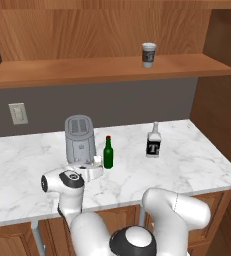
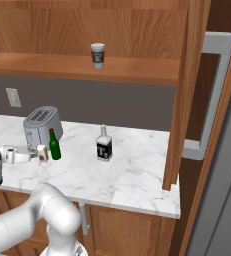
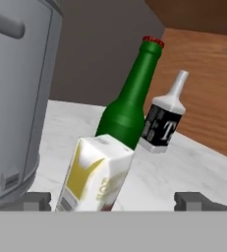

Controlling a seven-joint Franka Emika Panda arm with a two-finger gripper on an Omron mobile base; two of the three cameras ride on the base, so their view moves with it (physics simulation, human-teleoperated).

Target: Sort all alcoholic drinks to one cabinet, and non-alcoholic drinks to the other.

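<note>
Gripper [image 3: 112, 199] jaws apart, straddling white carton [image 3: 93, 174] on marble counter [image 1: 187, 160], no contact seen. Green bottle [image 1: 108, 152] just behind carton, beside toaster [image 1: 79, 137]. Black-label bottle [image 1: 154, 141] farther right. Coffee cup [image 1: 148, 54] on shelf [image 1: 62, 72].

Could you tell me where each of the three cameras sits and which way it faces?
Left base view: behind the arm, left; faces the counter and toaster; arm at lower right.
Right base view: behind, right; same counter; arm at lower left.
Hand view: on the hand, along the open jaws at the white carton.
Shared: green bottle, clear bottle; both base views share the coffee cup.
</note>
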